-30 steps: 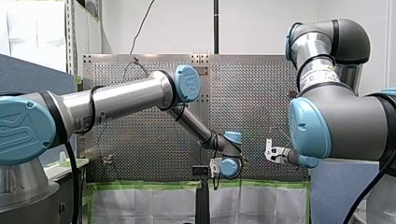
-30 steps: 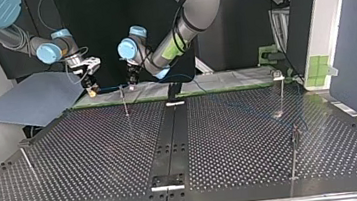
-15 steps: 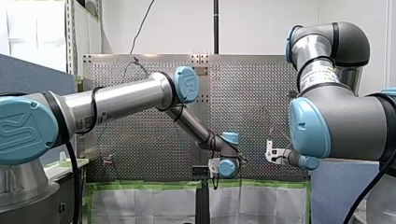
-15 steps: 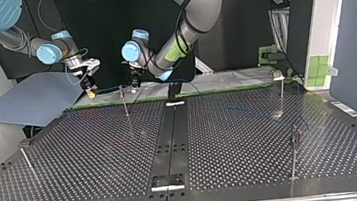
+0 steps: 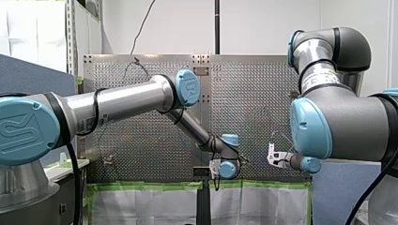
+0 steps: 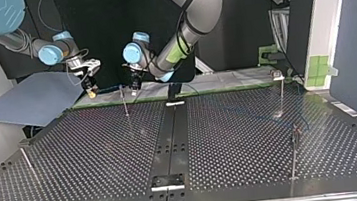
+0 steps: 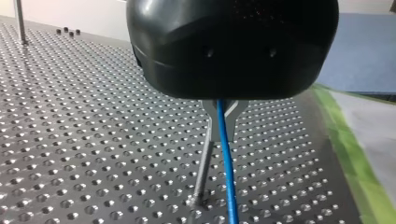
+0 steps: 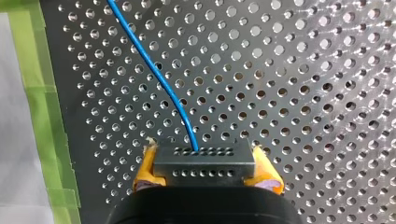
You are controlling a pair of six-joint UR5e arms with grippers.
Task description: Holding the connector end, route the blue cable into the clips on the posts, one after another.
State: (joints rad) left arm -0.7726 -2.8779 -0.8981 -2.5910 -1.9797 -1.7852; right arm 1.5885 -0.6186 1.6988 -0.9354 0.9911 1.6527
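In the right wrist view my right gripper (image 8: 208, 173) is shut with its yellow pads on the grey connector block (image 8: 204, 158). The blue cable (image 8: 154, 74) runs from the block out over the perforated table. In the left wrist view the cable (image 7: 226, 163) passes between the metal fingers of my left gripper (image 7: 220, 116), which is shut on it. A thin grey post (image 7: 203, 168) stands just beside the cable. In the top view my right gripper (image 6: 91, 91) and my left gripper (image 6: 134, 86) hang close together over the far edge. One post (image 6: 124, 101) stands between them.
More posts stand at the top view's right (image 6: 282, 94), right front (image 6: 294, 156) and left front (image 6: 26, 164). A grey-blue sheet (image 6: 35, 98) lies past the table's far left corner. Green tape (image 8: 44, 116) lines the far edge.
My left gripper has shifted slightly toward the top view's right and a little lower, keeping its hold on the cable. My right gripper has barely moved.
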